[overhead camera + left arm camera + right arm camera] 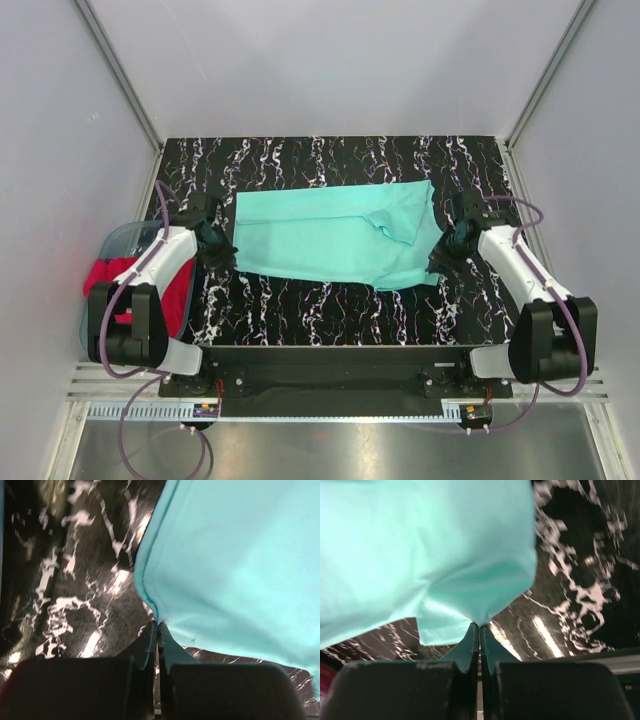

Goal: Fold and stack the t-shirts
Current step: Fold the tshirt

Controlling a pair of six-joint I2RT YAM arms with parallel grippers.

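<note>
Table point(330, 160) of black marble, with the green shirt point(335, 235) spread wide across its middle. Mostly flat, with a few folds near the right end and a crooked near edge. Left gripper point(218, 245) down low at the left edge of the green shirt. Jaws squeezed together there, with a bit of green cloth pinched between the tips, seen close in the left wrist view. Right gripper point(445, 252) down at the near right corner. Jaws tight together here too, biting a small peak of green cloth, with the corner bunched up just above the tips. Red shirt point(110, 272) far off to the left, in a heap in the see-through blue tub point(128, 236), partly hidden behind the left arm. Well apart from the green shirt.
</note>
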